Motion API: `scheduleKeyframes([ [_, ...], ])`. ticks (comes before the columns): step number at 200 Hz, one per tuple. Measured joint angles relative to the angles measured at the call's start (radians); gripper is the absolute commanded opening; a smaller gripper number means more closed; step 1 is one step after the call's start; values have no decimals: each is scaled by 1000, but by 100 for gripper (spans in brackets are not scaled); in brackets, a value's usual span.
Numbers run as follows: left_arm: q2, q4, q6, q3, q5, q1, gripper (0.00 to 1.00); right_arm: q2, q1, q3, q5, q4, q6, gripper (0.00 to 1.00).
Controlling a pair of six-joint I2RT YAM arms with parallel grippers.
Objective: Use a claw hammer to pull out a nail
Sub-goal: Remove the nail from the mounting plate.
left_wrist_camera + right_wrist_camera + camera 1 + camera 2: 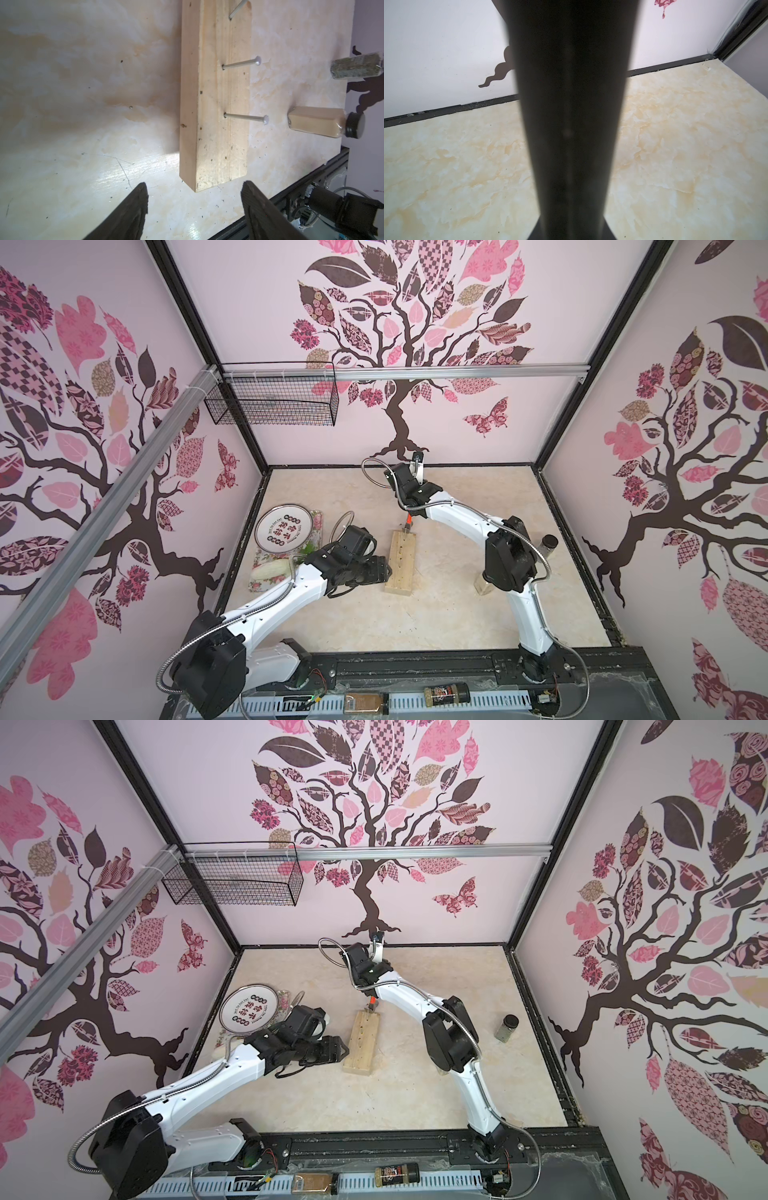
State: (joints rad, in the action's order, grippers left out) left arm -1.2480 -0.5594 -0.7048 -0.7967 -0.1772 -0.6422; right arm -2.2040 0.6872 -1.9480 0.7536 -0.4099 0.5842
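Two black fingers [135,207] of the left gripper [195,197] stand apart with nothing between them. They are just short of the nearer end of the wooden block [216,104] and do not touch it. Beyond the fingertips, three nails [245,118] stick up out of the block's top face. The farthest of these is cut off by the edge of the left wrist view.

At the block's far end, well ahead of that hand, the claw hammer [409,521] hangs head-down, with its orange neck and steel head right at the wood in both top views. The right gripper is clamped on the hammer's black handle [571,124], which fills the middle of the right wrist view. From above, that gripper is hidden beneath its own wrist.

The step in hand looks like seating the claw on the far nail, with the left hand placed to brace the block. The next move probably calls for the left fingers to close on or press the block so it cannot lift. The right arm would then rock the handle over the head.

Whether the claw already straddles a nail shank I cannot tell, because the head is tiny and partly covered by the right arm. The handle also blocks the right wrist view of the block and the nail.
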Motion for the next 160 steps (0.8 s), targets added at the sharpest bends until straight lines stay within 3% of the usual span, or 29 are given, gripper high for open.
scheduleKeyframes([
  [76,-91,135,-107,43,54,-55,73,0,-14,2,2,-40,52,9],
  [160,-169,157,-119,65,103,-68,73,0,-18,12,-1,-39,52,10],
])
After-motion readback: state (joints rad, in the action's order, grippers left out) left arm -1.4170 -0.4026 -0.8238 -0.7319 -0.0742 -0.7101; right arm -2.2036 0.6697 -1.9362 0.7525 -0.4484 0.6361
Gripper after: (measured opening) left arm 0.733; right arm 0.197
